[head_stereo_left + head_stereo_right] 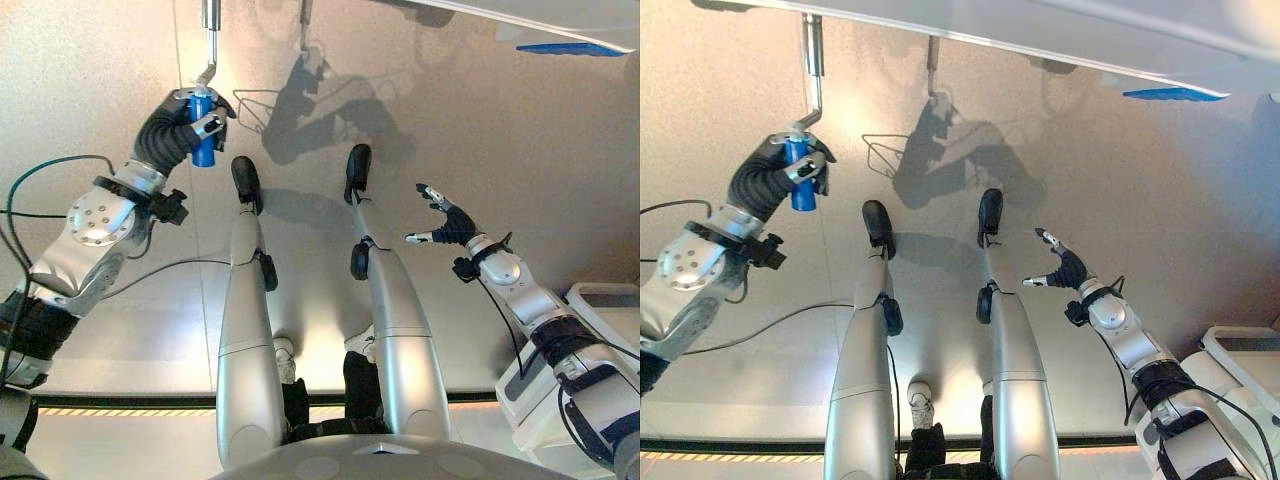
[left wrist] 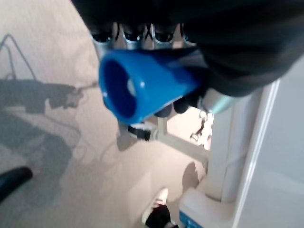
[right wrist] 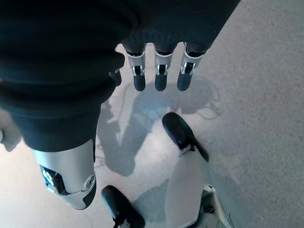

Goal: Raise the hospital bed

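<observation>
Left hand (image 1: pixel 185 128) grips the blue plastic crank handle (image 1: pixel 203 130) under the white bed frame (image 1: pixel 1040 35).
Fingers curl around it; the bent metal crank rod (image 1: pixel 812 75) rises to the frame. Right hand (image 1: pixel 446 222) hangs open, empty. A loose grip could slip mid-turn.

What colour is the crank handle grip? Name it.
Blue; the crank handle grip, held in the left robot hand, shows best in the left wrist view.
</observation>
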### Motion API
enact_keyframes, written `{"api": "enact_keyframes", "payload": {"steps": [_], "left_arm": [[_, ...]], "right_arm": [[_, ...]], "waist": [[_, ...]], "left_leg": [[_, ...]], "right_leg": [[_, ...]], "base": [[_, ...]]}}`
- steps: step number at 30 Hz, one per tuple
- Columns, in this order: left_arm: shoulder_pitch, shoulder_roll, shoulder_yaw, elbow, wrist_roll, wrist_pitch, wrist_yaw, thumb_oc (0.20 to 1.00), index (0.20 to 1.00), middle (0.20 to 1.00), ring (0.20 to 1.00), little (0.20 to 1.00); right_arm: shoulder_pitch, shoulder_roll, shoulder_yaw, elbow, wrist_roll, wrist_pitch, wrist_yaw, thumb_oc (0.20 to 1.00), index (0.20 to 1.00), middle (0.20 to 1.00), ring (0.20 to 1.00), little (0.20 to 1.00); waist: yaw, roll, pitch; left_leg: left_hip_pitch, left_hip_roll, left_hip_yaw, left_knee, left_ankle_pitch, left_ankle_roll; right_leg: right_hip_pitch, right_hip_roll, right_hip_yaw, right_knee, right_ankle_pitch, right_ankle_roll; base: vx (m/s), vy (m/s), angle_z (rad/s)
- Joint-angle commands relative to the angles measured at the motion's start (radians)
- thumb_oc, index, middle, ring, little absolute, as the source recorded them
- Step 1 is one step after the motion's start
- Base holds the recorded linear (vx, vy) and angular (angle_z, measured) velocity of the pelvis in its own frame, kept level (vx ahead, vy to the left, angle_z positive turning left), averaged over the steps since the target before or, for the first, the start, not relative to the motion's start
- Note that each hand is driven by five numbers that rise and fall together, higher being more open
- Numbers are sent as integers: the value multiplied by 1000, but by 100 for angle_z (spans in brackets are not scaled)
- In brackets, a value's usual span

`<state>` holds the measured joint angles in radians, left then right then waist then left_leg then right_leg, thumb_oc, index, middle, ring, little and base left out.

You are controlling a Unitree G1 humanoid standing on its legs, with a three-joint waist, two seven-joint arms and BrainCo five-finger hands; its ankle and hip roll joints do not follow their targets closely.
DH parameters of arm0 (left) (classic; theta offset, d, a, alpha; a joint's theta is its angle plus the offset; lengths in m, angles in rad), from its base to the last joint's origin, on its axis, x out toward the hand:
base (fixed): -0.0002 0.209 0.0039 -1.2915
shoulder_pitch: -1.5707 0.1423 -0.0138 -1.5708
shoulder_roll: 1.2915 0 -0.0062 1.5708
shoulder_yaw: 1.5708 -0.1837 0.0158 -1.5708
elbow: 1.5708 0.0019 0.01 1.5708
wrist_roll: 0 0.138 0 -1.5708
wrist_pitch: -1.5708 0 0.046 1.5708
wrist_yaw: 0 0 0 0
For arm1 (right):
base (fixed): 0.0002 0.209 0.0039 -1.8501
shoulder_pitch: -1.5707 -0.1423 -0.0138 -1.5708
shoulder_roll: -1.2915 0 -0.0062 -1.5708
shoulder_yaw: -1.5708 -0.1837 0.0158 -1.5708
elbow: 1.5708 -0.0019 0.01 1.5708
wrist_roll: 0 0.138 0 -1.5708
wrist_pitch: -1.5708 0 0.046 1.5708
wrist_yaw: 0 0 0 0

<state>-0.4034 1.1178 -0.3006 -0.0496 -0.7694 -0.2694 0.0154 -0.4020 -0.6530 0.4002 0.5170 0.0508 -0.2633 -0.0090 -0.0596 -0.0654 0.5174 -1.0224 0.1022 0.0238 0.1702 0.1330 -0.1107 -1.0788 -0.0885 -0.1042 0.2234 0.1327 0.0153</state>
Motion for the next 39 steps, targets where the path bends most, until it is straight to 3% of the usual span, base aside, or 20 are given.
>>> {"api": "enact_keyframes", "payload": {"steps": [1,16,39], "left_arm": [[144,-3,64,-98,-1,-46,-11,200,200,200,200,200],[158,-63,114,-30,48,-42,31,200,200,200,200,200],[-219,-187,-44,233,127,-11,117,200,200,200,200,200]], "right_arm": [[98,-50,-6,-40,4,-23,3,1000,1000,1000,1000,1000],[105,-41,-27,-62,-18,-20,-5,1000,1000,1000,1000,1000],[43,-30,-11,-55,-19,-1,-17,1000,1000,1000,1000,1000]], "waist": [[-10,34,-22],[-8,30,-17],[-41,8,2]], "left_leg": [[53,-50,20,75,-122,54],[59,-52,23,74,-126,58],[37,-44,29,92,-144,63]], "right_leg": [[54,1,19,2,-12,125],[60,-1,22,-3,-14,125],[24,10,37,13,-22,122]], "base": [[12,22,4],[0,0,0],[0,0,0]]}}
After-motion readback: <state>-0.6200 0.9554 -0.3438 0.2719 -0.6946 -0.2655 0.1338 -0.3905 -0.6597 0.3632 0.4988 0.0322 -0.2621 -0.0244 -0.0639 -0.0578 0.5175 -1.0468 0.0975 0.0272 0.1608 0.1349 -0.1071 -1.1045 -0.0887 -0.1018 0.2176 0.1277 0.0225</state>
